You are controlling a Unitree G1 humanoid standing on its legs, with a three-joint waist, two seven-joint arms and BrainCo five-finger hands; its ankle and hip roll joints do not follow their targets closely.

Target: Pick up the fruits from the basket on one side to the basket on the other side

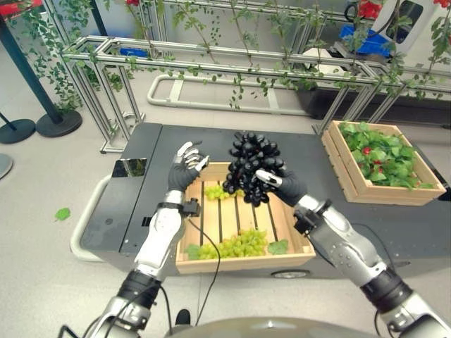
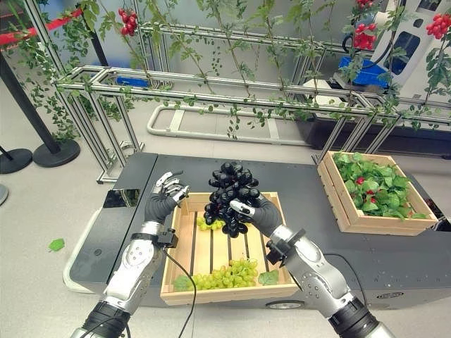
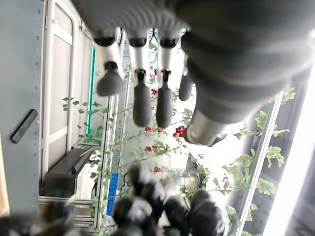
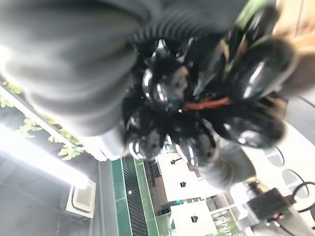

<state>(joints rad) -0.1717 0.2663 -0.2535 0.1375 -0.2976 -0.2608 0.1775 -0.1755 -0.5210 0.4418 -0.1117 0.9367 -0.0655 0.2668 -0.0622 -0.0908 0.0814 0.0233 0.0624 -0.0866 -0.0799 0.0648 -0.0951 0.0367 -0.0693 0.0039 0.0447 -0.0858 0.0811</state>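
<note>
A bunch of black grapes (image 1: 250, 165) hangs above the far half of the wooden slatted crate (image 1: 239, 264) in the middle of the dark table. My right hand (image 1: 283, 186) is closing on the bunch from its right side; up close the glossy grapes (image 4: 197, 113) press against the palm. My left hand (image 1: 184, 169) hovers over the crate's far left corner, mostly closed and holding nothing, its fingers (image 3: 142, 101) curled. Two bunches of green grapes lie in the crate, one near the front (image 1: 236, 245) and one at the back (image 1: 215, 191).
A second wooden crate (image 1: 366, 191) holding green leaves and small red fruits stands at the table's right. A metal frame with vines (image 1: 232, 60) runs behind the table. Black stand bases (image 1: 56, 123) sit on the floor far left.
</note>
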